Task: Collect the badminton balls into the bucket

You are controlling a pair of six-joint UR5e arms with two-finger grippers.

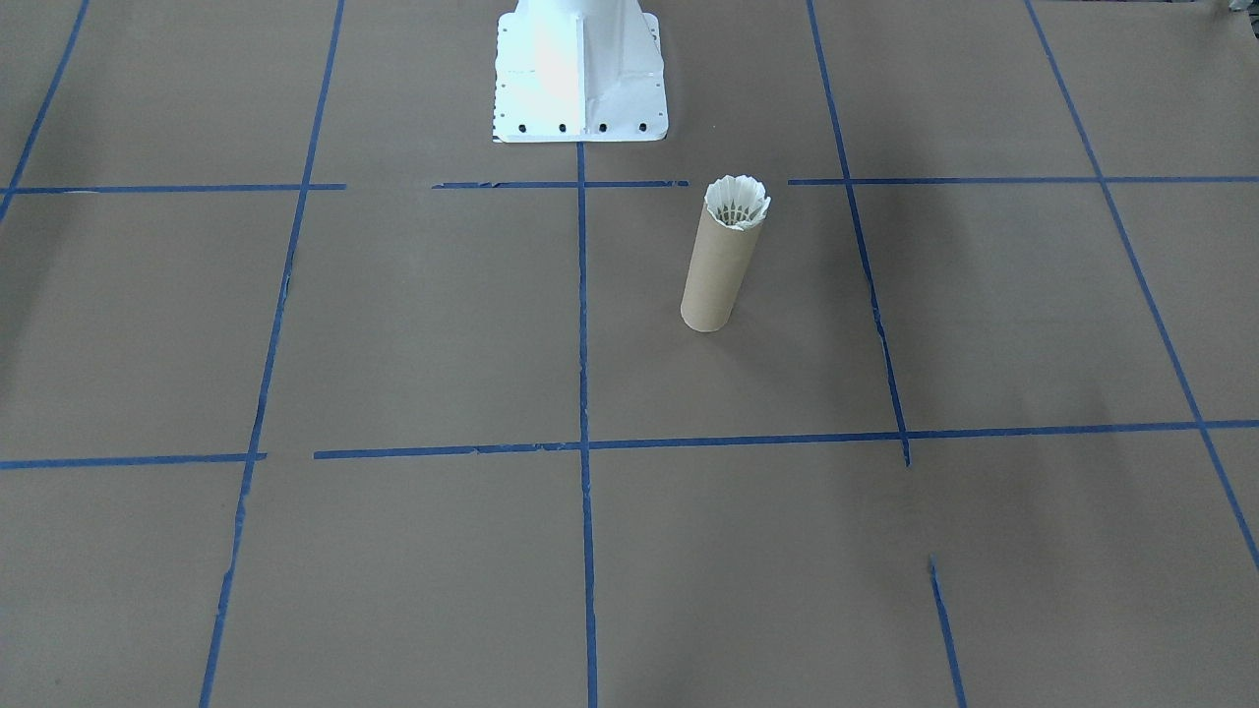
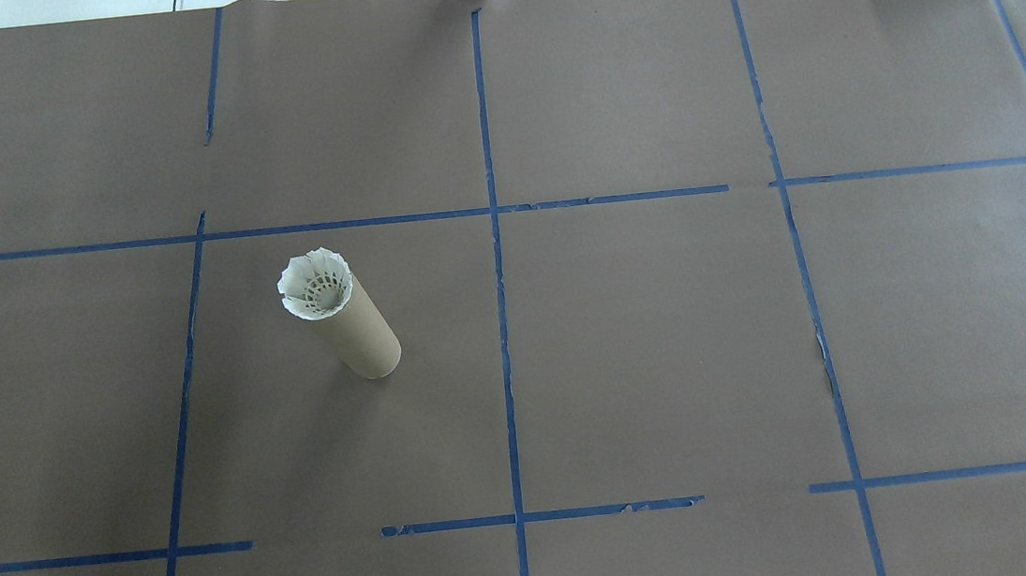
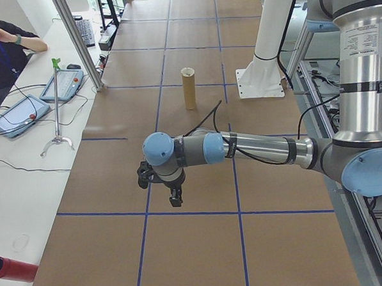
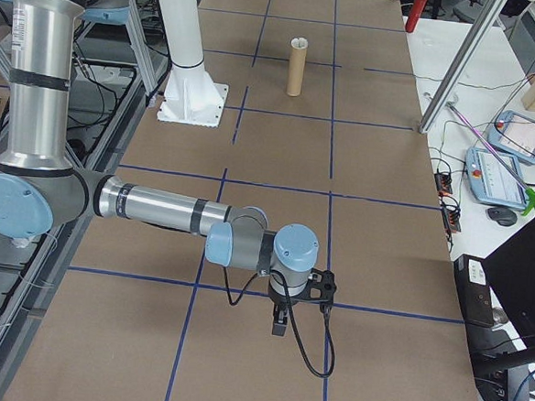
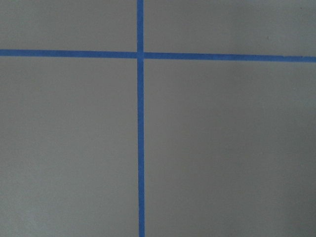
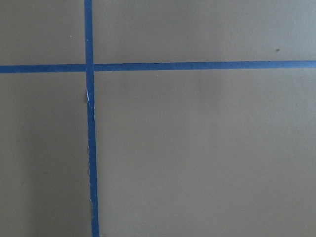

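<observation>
The task looks done: one badminton ball (image 2: 315, 286) sits in the bucket (image 2: 365, 335), none remains on the tabletop (image 2: 670, 357), and I cannot tell either pincer's state.

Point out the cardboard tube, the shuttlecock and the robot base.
cardboard tube (image 1: 716, 280): front-facing view, tan side wall.
shuttlecock (image 2: 315, 286): overhead view, feather skirt at tube mouth.
robot base (image 1: 580, 88): front-facing view, white foot plate.

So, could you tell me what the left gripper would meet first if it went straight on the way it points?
The left gripper points straight down, so it would likely meet bare table paper near a blue tape cross; nothing else shows below it.
</observation>
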